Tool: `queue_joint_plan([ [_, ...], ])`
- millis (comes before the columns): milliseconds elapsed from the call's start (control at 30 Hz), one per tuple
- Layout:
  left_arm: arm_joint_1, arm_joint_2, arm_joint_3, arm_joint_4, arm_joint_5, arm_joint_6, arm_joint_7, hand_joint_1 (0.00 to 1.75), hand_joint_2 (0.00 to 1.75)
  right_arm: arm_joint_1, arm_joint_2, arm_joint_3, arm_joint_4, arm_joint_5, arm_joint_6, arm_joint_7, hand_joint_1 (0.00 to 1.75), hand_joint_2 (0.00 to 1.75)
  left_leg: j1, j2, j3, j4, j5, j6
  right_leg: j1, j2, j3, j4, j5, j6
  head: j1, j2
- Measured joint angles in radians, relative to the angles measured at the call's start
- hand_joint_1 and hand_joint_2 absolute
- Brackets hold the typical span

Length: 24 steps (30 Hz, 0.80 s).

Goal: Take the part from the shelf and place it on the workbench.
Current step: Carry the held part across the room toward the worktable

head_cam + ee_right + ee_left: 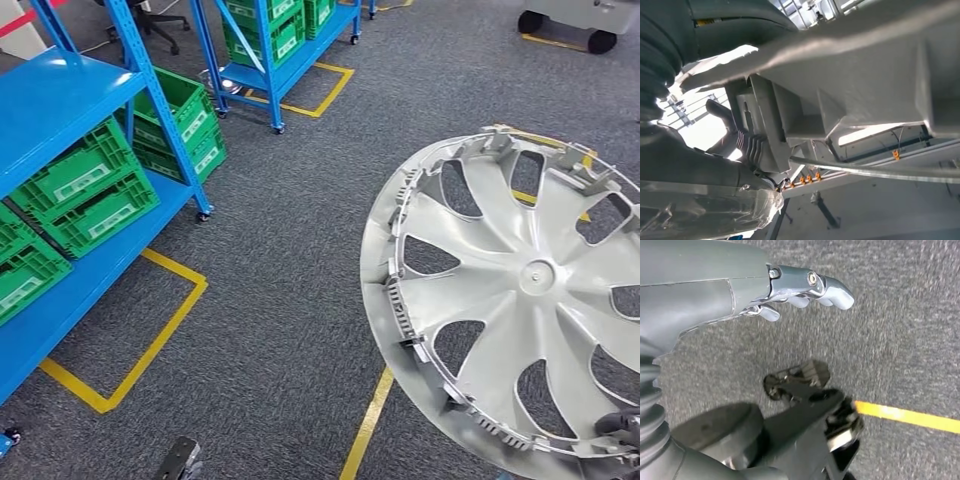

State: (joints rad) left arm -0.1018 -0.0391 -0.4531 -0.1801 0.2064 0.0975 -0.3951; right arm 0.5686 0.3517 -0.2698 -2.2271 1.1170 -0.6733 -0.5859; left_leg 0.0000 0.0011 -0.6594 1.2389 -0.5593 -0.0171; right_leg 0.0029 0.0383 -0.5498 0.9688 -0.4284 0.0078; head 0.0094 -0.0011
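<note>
The part is a large silver wheel cover (521, 300) with curved spokes, held up flat over the grey carpet on the right of the head view. My right hand (623, 430) grips its near rim at the lower right corner, dark fingers on the edge. In the right wrist view the right hand (696, 165) clasps the wheel cover (866, 75) from below, its ribbed clips close to the fingers (721, 112). My left hand (791, 290) hangs above the carpet with its fingers stretched out, holding nothing.
A blue shelf (68, 100) with green crates (90, 190) stands at the left. A second blue shelf (287, 60) with crates is at the back. Yellow tape lines (143, 350) mark the carpet. A wheeled base (573, 20) sits at the far right.
</note>
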Motion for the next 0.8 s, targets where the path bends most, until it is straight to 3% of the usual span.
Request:
queue_joint_plan([
  [67, -0.004, 0.006, 0.002, 0.000, -0.004, 0.004, -0.001, 0.00, 1.75, -0.005, 0.000, 0.006, 0.002, -0.008, 0.000, -0.001, 1.75, 1.75, 0.003, -0.018, 0.074, -0.115, 0.056, 0.001, -0.003, 0.025, -0.016, 0.012, 0.006, 0.005, 0.000, 0.000],
  [133, -0.008, 0.009, 0.003, 0.000, -0.010, 0.010, 0.000, 0.00, 1.75, -0.007, 0.000, 0.009, 0.003, -0.015, 0.000, 0.000, 1.75, 1.75, 0.008, -0.060, 0.146, -0.233, 0.085, 0.002, -0.004, 0.046, -0.033, 0.024, 0.012, 0.014, 0.000, 0.000],
  [200, -0.009, 0.009, 0.003, 0.000, -0.016, 0.014, 0.003, 0.00, 1.75, -0.006, 0.000, 0.010, 0.003, -0.021, 0.000, 0.005, 1.75, 1.75, 0.009, -0.075, 0.161, -0.264, 0.081, 0.004, -0.003, 0.064, -0.045, 0.029, 0.021, 0.026, 0.001, 0.000],
  [267, -0.010, 0.006, 0.003, -0.001, -0.027, 0.021, 0.010, 0.00, 1.75, 0.000, 0.000, 0.009, -0.001, -0.032, 0.000, 0.012, 1.75, 1.75, 0.009, -0.053, 0.154, -0.264, 0.085, 0.010, -0.005, 0.076, -0.054, 0.031, 0.027, 0.037, 0.001, 0.000],
  [333, -0.014, -0.001, 0.002, -0.002, -0.045, 0.039, 0.020, 0.00, 1.75, 0.011, 0.000, 0.002, -0.011, -0.054, 0.000, 0.016, 1.75, 1.75, 0.011, -0.029, 0.148, -0.265, 0.092, 0.022, -0.004, 0.041, -0.080, 0.073, -0.003, 0.046, 0.005, 0.000],
  [400, -0.020, -0.011, 0.000, -0.002, -0.066, 0.065, 0.037, 0.00, 1.75, 0.022, 0.000, -0.013, -0.022, -0.081, 0.000, 0.014, 1.75, 1.75, 0.009, -0.003, 0.139, -0.265, 0.099, 0.033, -0.005, -0.014, -0.136, 0.202, -0.078, 0.056, 0.009, 0.000],
  [467, -0.021, -0.022, -0.001, -0.002, -0.078, 0.085, 0.055, 0.00, 1.75, 0.032, 0.000, -0.030, -0.027, -0.098, 0.000, 0.012, 1.75, 1.75, 0.007, 0.026, 0.132, -0.265, 0.103, 0.036, -0.006, -0.030, -0.186, 0.337, -0.139, 0.063, 0.010, 0.000],
  [500, -0.022, -0.027, -0.002, -0.003, -0.081, 0.089, 0.060, 0.00, 1.75, 0.037, 0.000, -0.037, -0.027, -0.101, 0.000, 0.013, 1.75, 1.75, 0.007, 0.041, 0.130, -0.265, 0.104, 0.036, -0.007, -0.032, -0.187, 0.358, -0.144, 0.065, 0.010, 0.000],
  [533, -0.023, -0.031, -0.002, -0.004, -0.083, 0.092, 0.063, 0.00, 1.75, 0.042, 0.000, -0.043, -0.027, -0.102, 0.000, 0.014, 1.75, 1.75, 0.007, 0.055, 0.130, -0.265, 0.105, 0.036, -0.007, -0.034, -0.166, 0.337, -0.132, 0.065, 0.010, 0.000],
  [567, -0.026, -0.036, -0.002, -0.004, -0.085, 0.093, 0.065, 0.00, 1.75, 0.047, 0.000, -0.049, -0.028, -0.101, 0.000, 0.015, 1.75, 1.75, 0.007, 0.068, 0.130, -0.265, 0.106, 0.035, -0.007, -0.042, -0.123, 0.275, -0.105, 0.064, 0.010, 0.000],
  [633, -0.032, -0.043, -0.002, -0.006, -0.088, 0.093, 0.066, 0.00, 1.75, 0.052, 0.000, -0.060, -0.031, -0.098, 0.000, 0.018, 1.75, 1.75, 0.002, 0.090, 0.131, -0.263, 0.107, 0.029, -0.005, -0.080, -0.025, 0.115, -0.056, 0.060, 0.010, 0.000],
  [667, -0.036, -0.045, -0.002, -0.007, -0.090, 0.094, 0.066, 0.00, 1.75, 0.054, 0.000, -0.064, -0.033, -0.095, 0.000, 0.020, 1.75, 1.75, -0.001, 0.098, 0.130, -0.261, 0.108, 0.024, -0.003, -0.095, 0.006, 0.061, -0.043, 0.054, 0.010, 0.000],
  [700, -0.039, -0.048, -0.002, -0.008, -0.092, 0.094, 0.066, 0.00, 1.75, 0.056, 0.000, -0.067, -0.035, -0.093, 0.000, 0.022, 1.75, 1.75, -0.004, 0.106, 0.128, -0.260, 0.109, 0.019, -0.001, -0.102, 0.016, 0.037, -0.040, 0.047, 0.010, 0.000],
  [800, -0.042, -0.059, -0.002, -0.010, -0.097, 0.096, 0.069, 0.00, 1.75, 0.066, 0.000, -0.079, -0.043, -0.087, 0.000, 0.027, 1.75, 1.75, -0.002, 0.120, 0.125, -0.257, 0.109, 0.003, 0.003, -0.075, 0.003, 0.036, -0.033, 0.023, 0.009, 0.000],
])
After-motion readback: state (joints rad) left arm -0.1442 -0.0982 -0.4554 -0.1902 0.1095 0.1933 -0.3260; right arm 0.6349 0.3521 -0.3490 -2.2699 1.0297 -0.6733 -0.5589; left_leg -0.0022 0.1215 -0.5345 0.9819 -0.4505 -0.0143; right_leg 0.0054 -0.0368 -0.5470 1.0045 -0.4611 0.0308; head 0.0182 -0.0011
